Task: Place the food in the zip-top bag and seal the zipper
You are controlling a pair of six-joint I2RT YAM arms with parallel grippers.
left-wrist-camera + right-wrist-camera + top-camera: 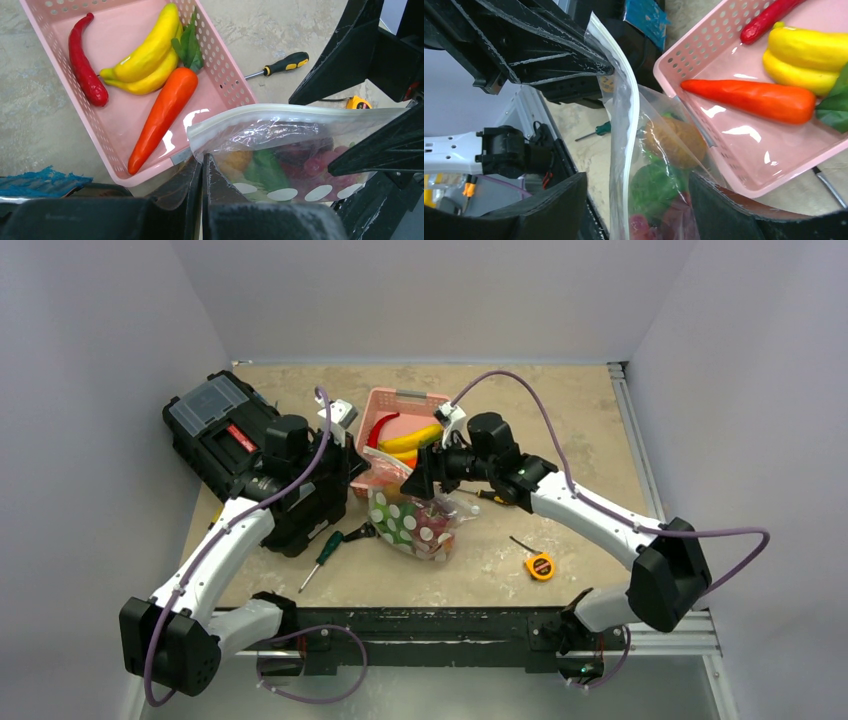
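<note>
The clear zip-top bag (300,145) with white dots is held up in front of the pink basket (227,87); it also shows in the top view (418,525). It holds an orange, a green and a reddish food piece (674,142). Its whitish zipper (285,111) runs along the top edge. My left gripper (202,162) is shut on the bag's corner just under the zipper. My right gripper (636,197) is open, one finger on each side of the bag's mouth edge (624,115). A red chili (85,62), bananas (147,52) and a carrot (162,112) lie in the basket.
A black toolbox (225,435) stands at the left behind my left arm. A green screwdriver (322,558) and a yellow tape measure (540,566) lie near the front. A yellow-black screwdriver (282,64) lies right of the basket. A blue cloth (42,180) lies at the left.
</note>
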